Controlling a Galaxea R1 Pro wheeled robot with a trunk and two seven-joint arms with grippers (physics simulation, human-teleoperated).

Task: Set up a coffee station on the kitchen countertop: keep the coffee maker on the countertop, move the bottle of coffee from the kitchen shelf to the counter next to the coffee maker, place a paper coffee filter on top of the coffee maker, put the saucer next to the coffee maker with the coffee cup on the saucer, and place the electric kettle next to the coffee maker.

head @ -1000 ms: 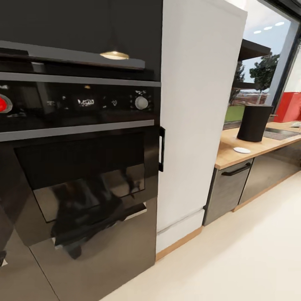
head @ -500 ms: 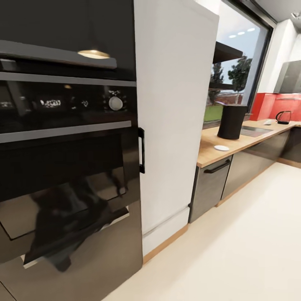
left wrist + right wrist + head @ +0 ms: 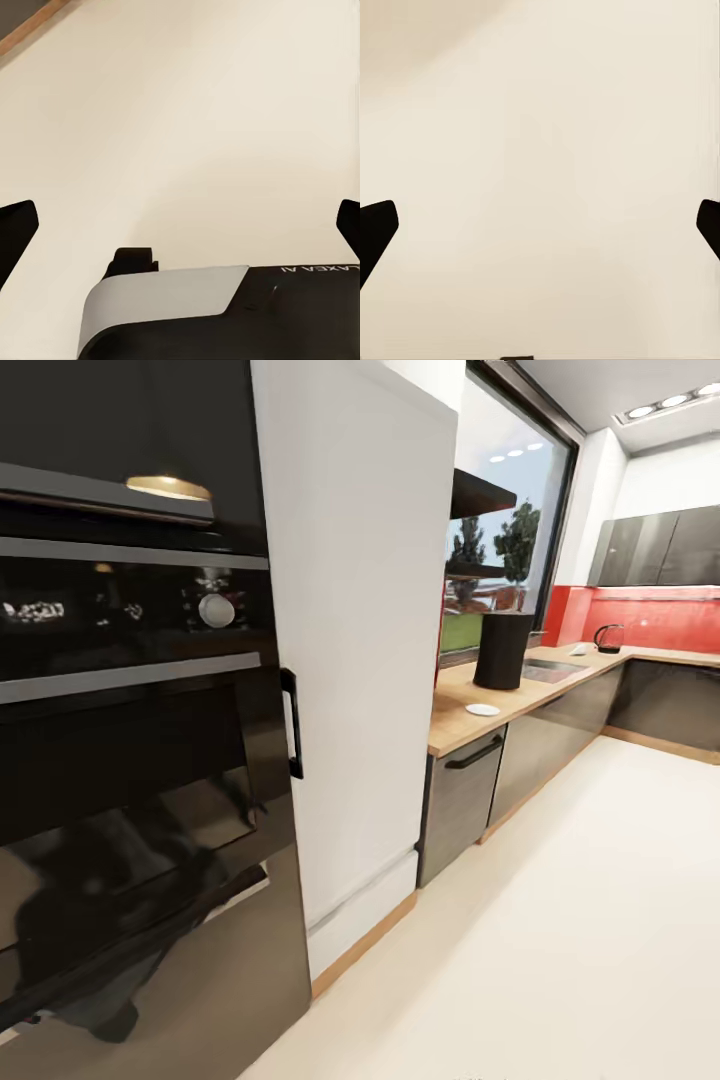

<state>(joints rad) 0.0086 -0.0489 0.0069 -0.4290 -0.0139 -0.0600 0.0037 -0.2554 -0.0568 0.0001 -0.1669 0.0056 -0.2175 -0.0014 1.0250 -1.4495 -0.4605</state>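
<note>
Two tools, both spread wide and carrying nothing: the left tool (image 3: 180,225) and the right tool (image 3: 540,225) hung over bare cream floor (image 3: 600,920), fingertips at the far edges of each wrist view. The robot was in transit, close beside a glossy black oven (image 3: 130,740) and a tall white cabinet panel (image 3: 360,660).

Ahead, the table (image 3: 455,725) ran along the window. On it stood a tall dark shape, by my judgement the coffee maker (image 3: 502,650), though its basket and carafe were not readable from here. Just in front of it, near the table's edge, lay the saucer (image 3: 482,710), apart from the machine. Far down at the corner, against the red backsplash, sat the electric kettle (image 3: 607,638), well apart from the coffee maker. A dark kitchen shelf (image 3: 480,490) jutted out above; whatever stood on it was too small to tell.

The risks from here: the base ran very near the oven front, so a careless turn could clip its handle (image 3: 291,722). The saucer sat close to the edge, and a clumsy reach could nudge it off.
</note>
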